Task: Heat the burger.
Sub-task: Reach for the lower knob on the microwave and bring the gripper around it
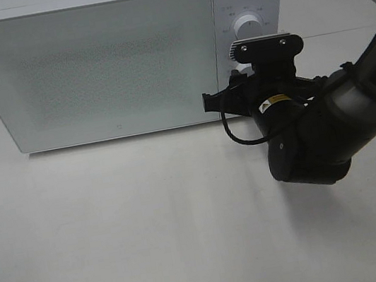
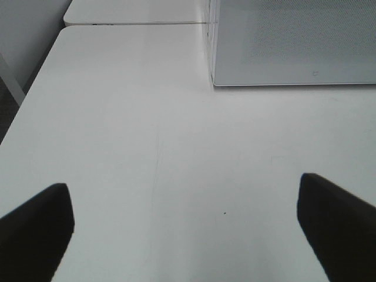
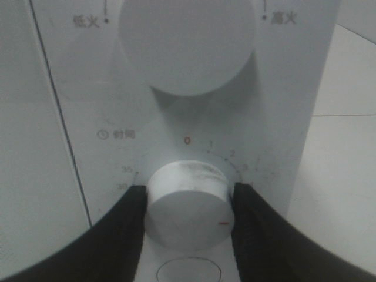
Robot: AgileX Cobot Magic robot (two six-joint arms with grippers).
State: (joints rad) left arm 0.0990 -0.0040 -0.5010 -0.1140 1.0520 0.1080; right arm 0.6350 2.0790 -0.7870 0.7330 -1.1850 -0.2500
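The burger is hidden; no view shows it. The white microwave (image 1: 111, 60) stands at the back of the table with its frosted door (image 1: 91, 70) closed. My right gripper (image 3: 188, 205) is at the microwave's control panel, its two black fingers (image 3: 120, 235) pressed on either side of the lower timer knob (image 3: 188, 202). The knob's red mark (image 3: 223, 224) points to the lower right. In the exterior high view the right arm (image 1: 309, 136) covers that knob. My left gripper (image 2: 185, 197) is open and empty over bare table, short of the microwave's left corner (image 2: 214, 82).
A larger power knob (image 3: 188, 41) sits above the timer knob and also shows in the exterior high view (image 1: 248, 25). A round button outline (image 3: 188, 273) lies below the timer knob. The white table (image 1: 116, 231) spreads in front of the microwave; its left edge (image 2: 23, 106) shows in the left wrist view.
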